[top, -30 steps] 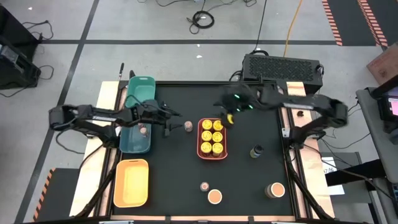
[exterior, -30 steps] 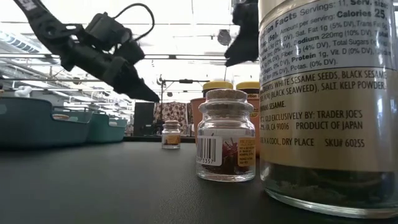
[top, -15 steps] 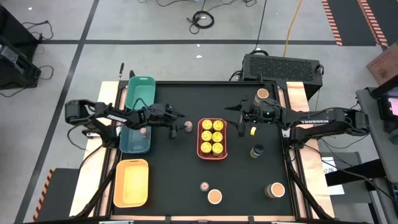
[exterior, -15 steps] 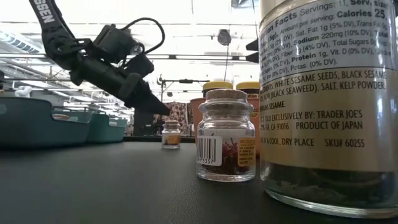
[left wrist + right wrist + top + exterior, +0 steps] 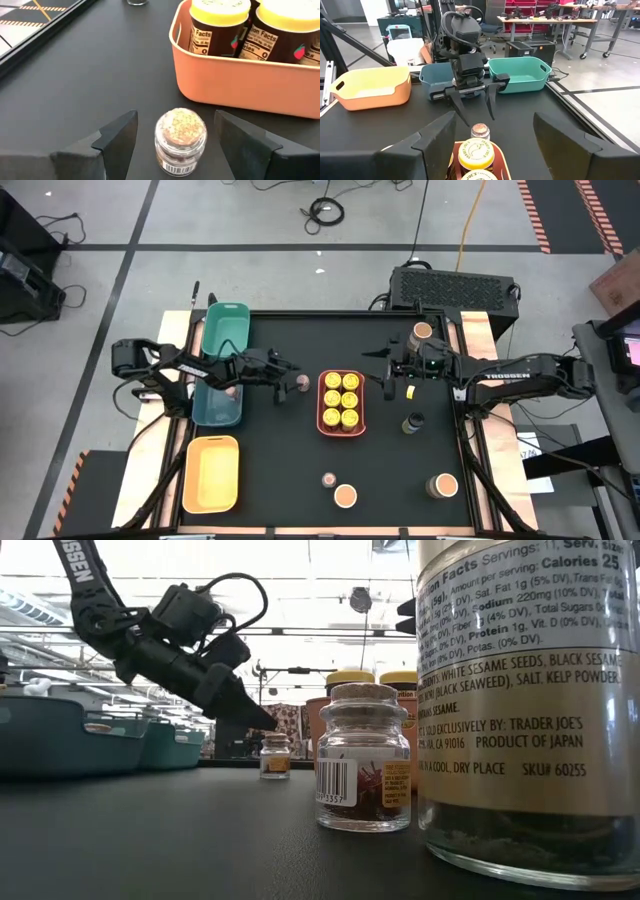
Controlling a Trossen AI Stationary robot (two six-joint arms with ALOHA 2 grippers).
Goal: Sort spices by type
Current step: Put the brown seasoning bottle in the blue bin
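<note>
The left tool (image 5: 175,137) sits low over the matte black worktop (image 5: 290,460), its two dark wedge-shaped fingers spread wide on either side of a tiny cork-topped glass jar (image 5: 180,141) and not touching it. This jar (clear, round, with a barcode label) stands upright just beside the left wall of the coral plastic tray (image 5: 341,427), near the worktop's middle. That smooth, round-cornered rectangular tray holds six yellow-lidded jars (image 5: 341,399) of brown glass in two rows.

The right tool (image 5: 492,137) hangs above the worktop toward its far right corner, fingers parted with nothing between them, facing the tray.

A teal tray (image 5: 218,417) with one small jar inside lies along the left edge, a green tray (image 5: 226,315) behind it at the far left corner, and a yellow tray (image 5: 211,476) at the near left corner.

Loose jars stand elsewhere: a dark-lidded jar (image 5: 412,423) right of the coral tray, a second small cork-topped jar (image 5: 364,760) and two wide tan-lidded jars (image 5: 346,496) along the near edge, and another tan-lidded one (image 5: 423,331) at the far right corner.
</note>
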